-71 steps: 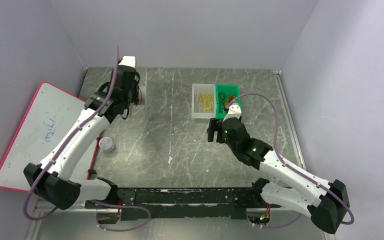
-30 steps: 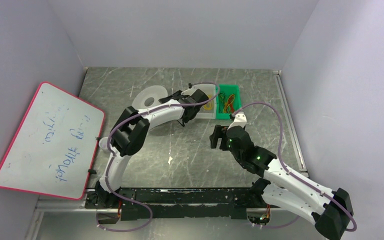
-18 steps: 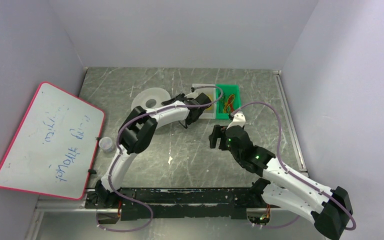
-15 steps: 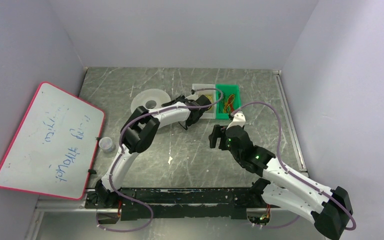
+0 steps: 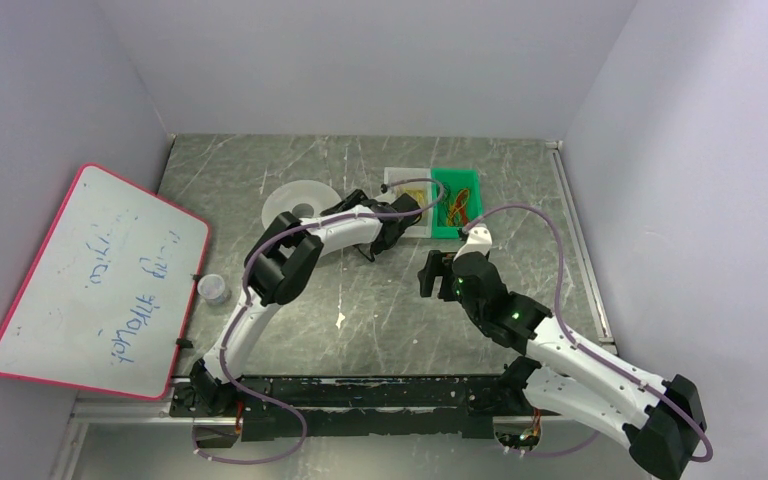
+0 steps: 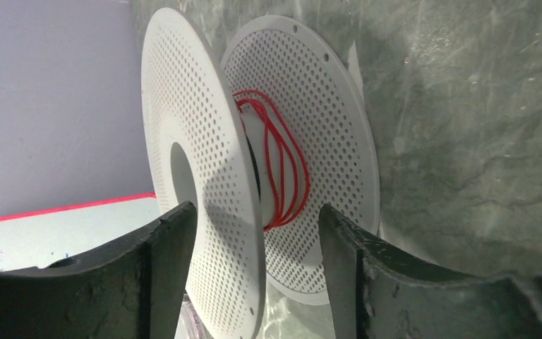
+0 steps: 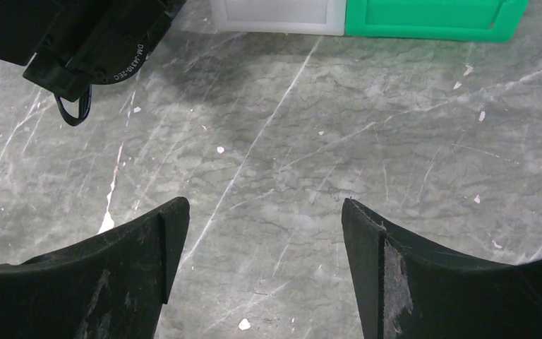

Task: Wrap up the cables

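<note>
A white perforated spool (image 5: pixel 298 206) lies flat on the table left of centre, with a red cable (image 6: pixel 282 169) wound loosely round its hub. My left gripper (image 6: pixel 254 240) is open at the spool's right edge (image 5: pixel 336 208). The upper flange (image 6: pixel 205 176) stands between its fingers (image 6: pixel 346 261), with a gap to the right one. My right gripper (image 7: pixel 265 212) hangs open over bare table (image 5: pixel 428 272), with nothing in it. More cables lie in the green bin (image 5: pixel 457 203) and in the white bin (image 5: pixel 412 206), which my left wrist partly covers.
A red-framed whiteboard (image 5: pixel 90 270) leans at the left wall. A small clear cup (image 5: pixel 214 289) stands beside it. In the right wrist view the white bin (image 7: pixel 275 14) and green bin (image 7: pixel 430 18) sit just ahead, with my left wrist (image 7: pixel 92 42) at upper left.
My left arm swung from the back left corner to the middle. It laid the tilted spool flat and its jaws opened off it. My right arm shifted only slightly.
</note>
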